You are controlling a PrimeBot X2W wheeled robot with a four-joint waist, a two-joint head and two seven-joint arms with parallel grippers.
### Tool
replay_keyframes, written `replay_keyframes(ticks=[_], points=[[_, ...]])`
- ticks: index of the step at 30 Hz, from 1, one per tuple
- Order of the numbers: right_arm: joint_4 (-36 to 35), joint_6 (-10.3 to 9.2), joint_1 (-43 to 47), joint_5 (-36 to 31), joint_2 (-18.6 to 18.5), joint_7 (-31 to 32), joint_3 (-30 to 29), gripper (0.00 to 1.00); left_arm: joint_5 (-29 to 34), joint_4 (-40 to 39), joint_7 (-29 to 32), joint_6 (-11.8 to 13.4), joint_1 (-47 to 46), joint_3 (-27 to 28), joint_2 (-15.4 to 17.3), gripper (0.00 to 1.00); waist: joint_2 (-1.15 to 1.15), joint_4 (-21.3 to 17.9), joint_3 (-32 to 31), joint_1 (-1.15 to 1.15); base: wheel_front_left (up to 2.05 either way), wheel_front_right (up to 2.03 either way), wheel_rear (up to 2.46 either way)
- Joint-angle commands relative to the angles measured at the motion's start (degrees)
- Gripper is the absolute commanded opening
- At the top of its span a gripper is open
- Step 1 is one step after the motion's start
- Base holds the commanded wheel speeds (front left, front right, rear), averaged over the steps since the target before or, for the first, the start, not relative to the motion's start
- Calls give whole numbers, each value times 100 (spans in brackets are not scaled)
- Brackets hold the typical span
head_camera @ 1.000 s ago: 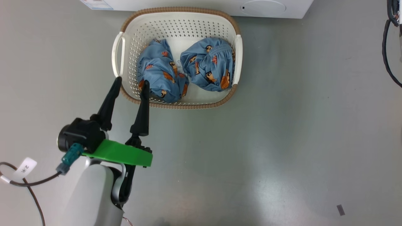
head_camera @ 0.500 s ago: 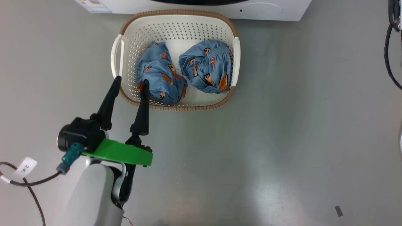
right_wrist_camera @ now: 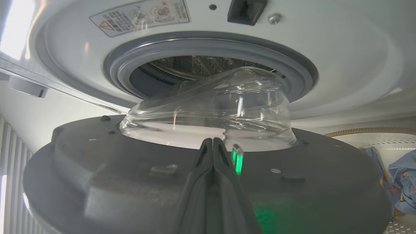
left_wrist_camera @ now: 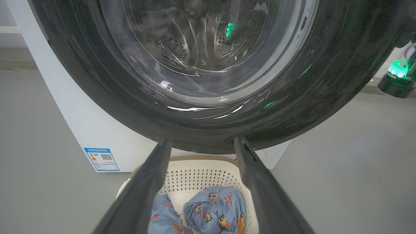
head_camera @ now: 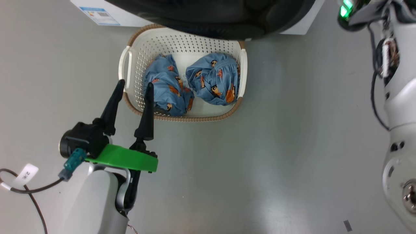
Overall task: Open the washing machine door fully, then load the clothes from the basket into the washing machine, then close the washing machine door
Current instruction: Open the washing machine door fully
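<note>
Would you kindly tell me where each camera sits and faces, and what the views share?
Head: looks down at floor, basket, clothes; left claw, right arm show.
Left wrist: looks along its open claw at the door from outside.
Right wrist: looks along the shut right claw at the door's inside and drum.
Shared by all: basket, clothes.

Clothes lie in basket (before washing machine).

basket far rim under door, sticker text unreadable
</note>
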Motion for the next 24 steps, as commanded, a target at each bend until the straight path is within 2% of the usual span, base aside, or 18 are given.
replay_keyframes(ticks=[1,12,16,24], points=[[-278,9,187,38,264,126,45,0,-52,-115,-47,47,67,177,141,100,0,-14,-78,0,0,0,0],[-1252,9,1348,251,401,489,139,0,20,-53,-47,44,284,232,141,100,0,-96,-455,0,0,0,0],[-1425,9,1761,646,407,411,541,0,85,2,-47,23,398,274,141,100,0,-148,-643,0,0,0,0],[-1558,9,2532,1452,408,-204,1670,0,217,144,-47,-25,689,316,141,100,0,-198,-1163,0,0,0,0]])
